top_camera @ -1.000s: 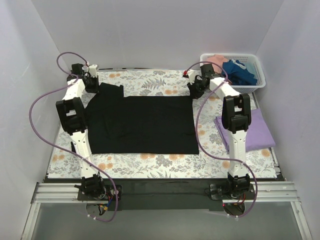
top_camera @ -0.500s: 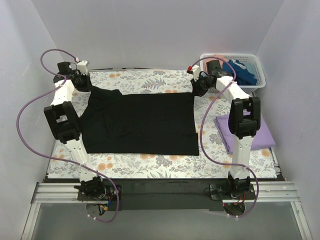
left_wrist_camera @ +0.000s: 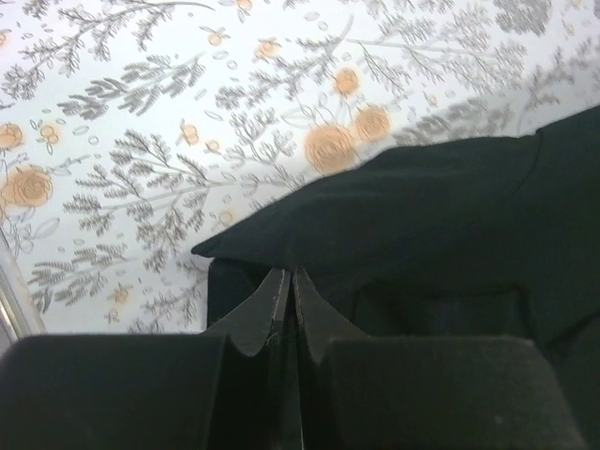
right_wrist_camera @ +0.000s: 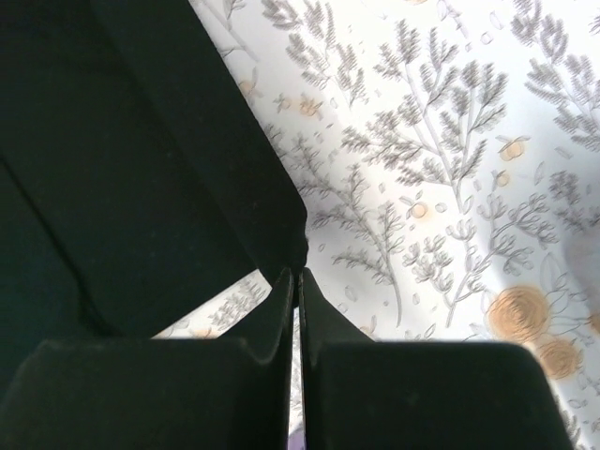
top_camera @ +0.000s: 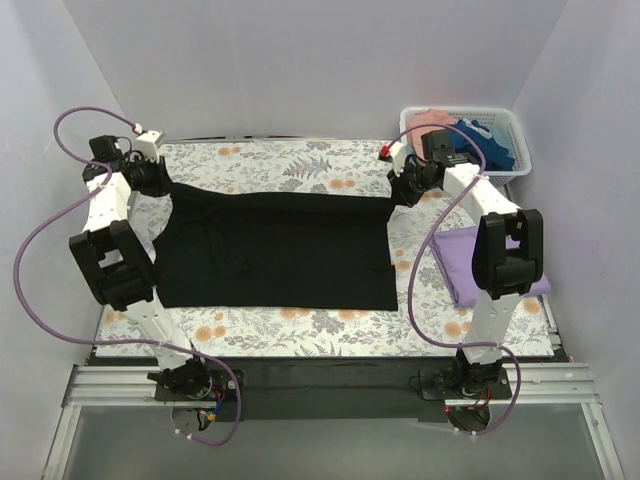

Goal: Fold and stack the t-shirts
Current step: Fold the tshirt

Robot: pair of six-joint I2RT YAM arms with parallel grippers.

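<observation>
Left gripper (top_camera: 158,180) and right gripper (top_camera: 405,190), each pinched tight on a far corner, hold the black t-shirt (top_camera: 280,250) stretched lengthwise left to right.

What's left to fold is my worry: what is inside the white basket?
A pink cloth and a dark blue cloth lie bunched in the basket. Anything beneath them is covered.
</observation>
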